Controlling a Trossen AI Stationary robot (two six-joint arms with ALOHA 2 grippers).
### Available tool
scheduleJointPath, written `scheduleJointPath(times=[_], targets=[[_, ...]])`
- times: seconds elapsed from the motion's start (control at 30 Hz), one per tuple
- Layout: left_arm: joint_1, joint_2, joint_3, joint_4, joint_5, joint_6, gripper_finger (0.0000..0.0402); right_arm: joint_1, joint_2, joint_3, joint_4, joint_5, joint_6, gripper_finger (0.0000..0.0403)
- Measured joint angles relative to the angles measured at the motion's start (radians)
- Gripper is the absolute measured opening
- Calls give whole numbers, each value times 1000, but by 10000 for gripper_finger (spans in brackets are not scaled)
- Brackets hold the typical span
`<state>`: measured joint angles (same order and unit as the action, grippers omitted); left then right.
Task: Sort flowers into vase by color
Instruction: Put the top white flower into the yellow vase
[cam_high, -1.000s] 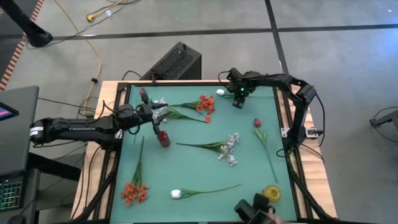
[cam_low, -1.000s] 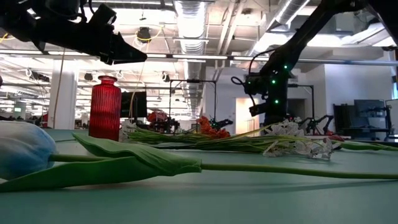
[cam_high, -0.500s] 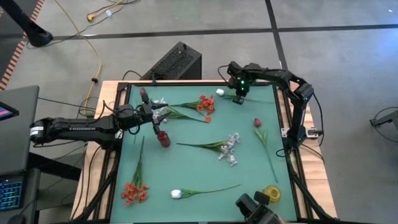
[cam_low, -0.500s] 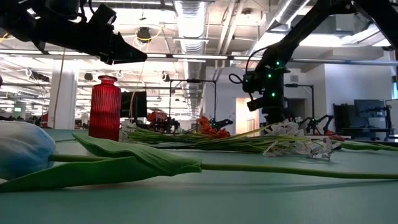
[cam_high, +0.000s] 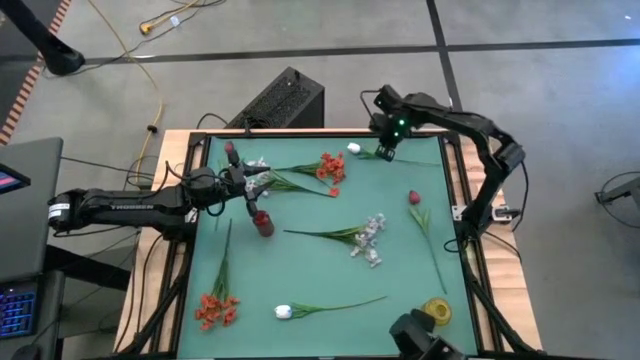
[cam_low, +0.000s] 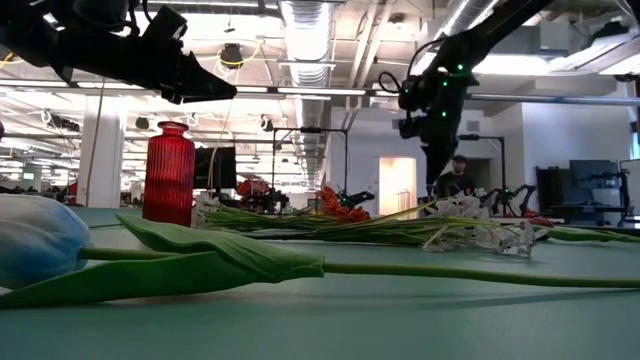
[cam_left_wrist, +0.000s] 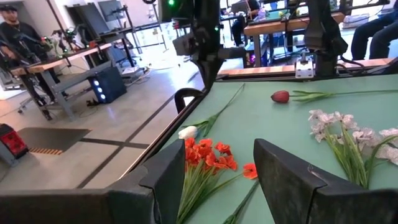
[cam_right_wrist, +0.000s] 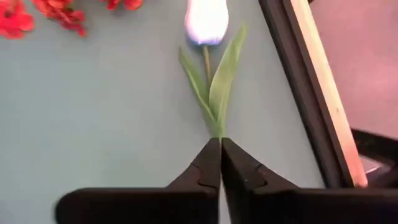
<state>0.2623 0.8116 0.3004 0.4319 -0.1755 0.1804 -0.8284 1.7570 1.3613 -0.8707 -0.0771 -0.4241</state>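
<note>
My right gripper (cam_high: 385, 150) is at the table's far edge, nearly shut but empty, above a white tulip (cam_right_wrist: 207, 22) whose bud (cam_high: 354, 148) points toward the table's left. My left gripper (cam_left_wrist: 217, 180) stands open above and behind the red vase (cam_high: 262, 222), with nothing between its fingers. On the green mat lie an orange-red cluster (cam_high: 328, 168), a white spray (cam_high: 370, 238), a dark red bud (cam_high: 414, 198), a second orange-red cluster (cam_high: 215, 308) and another white tulip (cam_high: 283, 312). A yellow vase (cam_high: 436, 311) stands near the front right. With nothing between its two fingertips, my right gripper is above the white tulip's green stem (cam_right_wrist: 216, 129), just below where the two leaves join. The fingers come from above, slanting down. The bud end lies away from the fingers, on the mat.
The raised dark frame (cam_right_wrist: 292, 74) of the table runs close beside the tulip under my right gripper. A dark red bud and a white spray (cam_high: 255, 168) lie under my left arm's wrist. A dark object (cam_high: 425, 340) sits at the near edge.
My right gripper has gone up from the mat, plainly higher in the low view, and a little toward the far edge. The white bud stays at the same spot in the high view. My left arm has kept still.
</note>
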Motion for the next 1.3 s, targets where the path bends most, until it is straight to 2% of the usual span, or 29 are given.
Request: scheduleJointPath(times=[0.13, 0.37, 0.47, 0.57, 0.63, 0.7, 0.8, 0.9, 1.07, 1.1, 1.3], targets=[[0, 0, 0, 0, 25, -6, 180, -8, 10, -68, 98, 0, -2, 125], [0, 0, 0, 0, 36, -6, 180, -35, 89, -78, 80, 16, 3, 243], [0, 0, 0, 0, 36, -6, 180, -30, 134, -78, 69, 59, -3, 264], [0, 0, 0, 0, 36, -5, 180, -26, 186, -78, 73, 74, -12, 268], [0, 0, 0, 0, 36, -5, 180, -9, 206, -73, 79, 157, -21, 269], [0, 0, 0, 0, 35, -5, 180, 2, 220, -69, 77, 208, -41, 263], [0, 0, 0, 0, 33, -5, 180, 16, 219, -70, 75, 189, -46, 227], [0, 0, 0, 0, 33, 9, 180, 19, 209, -72, 64, 177, -54, 162], [0, 0, 0, 2, 33, 11, 180, 20, 189, -76, 60, 171, -65, 28], [0, 0, 0, 5, 33, 11, 180, 19, 184, -76, 65, 180, -66, 19], [0, 0, 0, 10, 33, 11, 180, 14, 102, -76, 63, 188, -29, 27]])
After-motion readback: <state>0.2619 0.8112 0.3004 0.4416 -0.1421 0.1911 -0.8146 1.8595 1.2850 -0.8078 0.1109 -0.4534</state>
